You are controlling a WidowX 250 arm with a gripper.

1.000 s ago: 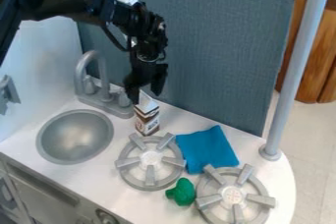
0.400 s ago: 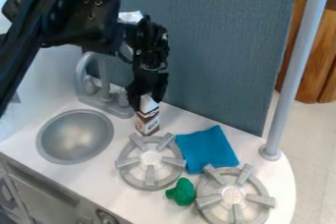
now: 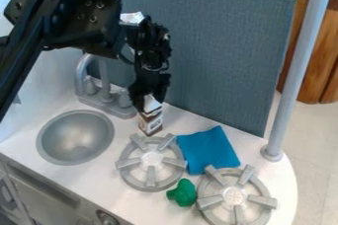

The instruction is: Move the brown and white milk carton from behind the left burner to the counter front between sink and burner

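the gripper (image 3: 151,105) is hanging at the top of the carton (image 3: 151,123), which is standing directly beneath it; how far it is opening, or whether it is gripping, i cannot tell. the faucet (image 3: 104,82) and sink (image 3: 76,137) are sitting to one side of it, the blue cloth (image 3: 208,150) lying to the other.

A black arm with round screws on its angular housing, and a black cable.

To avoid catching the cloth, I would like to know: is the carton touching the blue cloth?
Apart. The camera view shows white counter between the carton and the blue cloth.
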